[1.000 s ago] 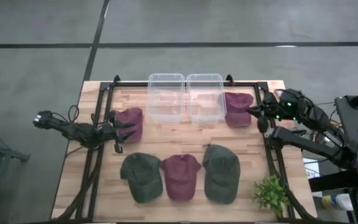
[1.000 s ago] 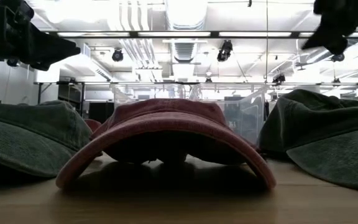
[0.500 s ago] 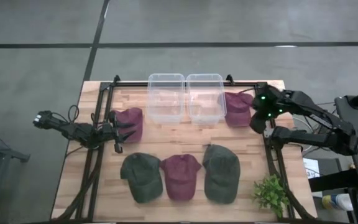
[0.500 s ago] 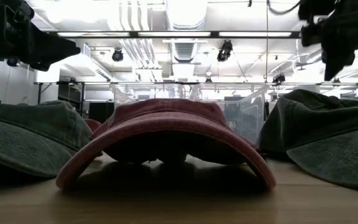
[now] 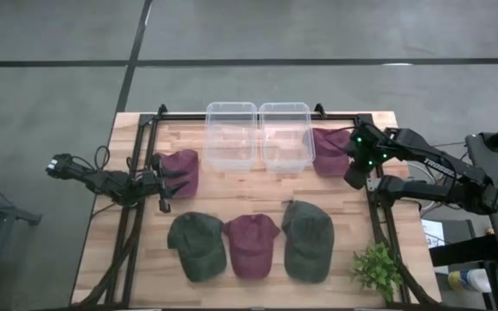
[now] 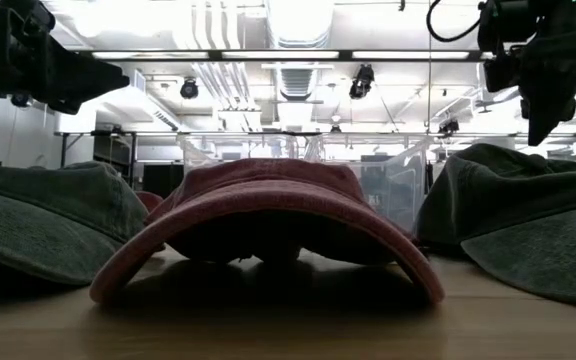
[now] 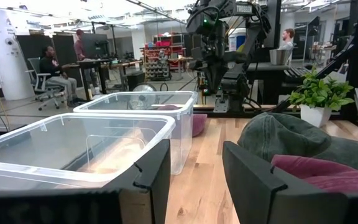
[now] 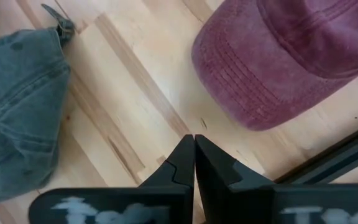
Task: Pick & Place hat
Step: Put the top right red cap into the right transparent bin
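**Entry: right tool poised over maroon hat, approach step**

- Landmark: the right clear bin (image 5: 285,136), paired with the left clear bin (image 5: 231,136) at the far edge of the surface (image 5: 353,233).
- Task item: maroon hat (image 5: 330,150), lying flat just beside the right clear bin, on its outer side; not held.
- Right tool (image 5: 353,177): above the surface at the near outer corner of that hat, fingers pressed fully together, gripping nothing.
- Left tool (image 5: 164,183): partly open, empty, beyond the left clear bin beside a second maroon hat (image 5: 181,169); waiting.
- Step judged: approach, before any grasp.
- Next move calls for: parting the fingers, shifting onto the hat's brim or crown, descending, then closing on the cloth.
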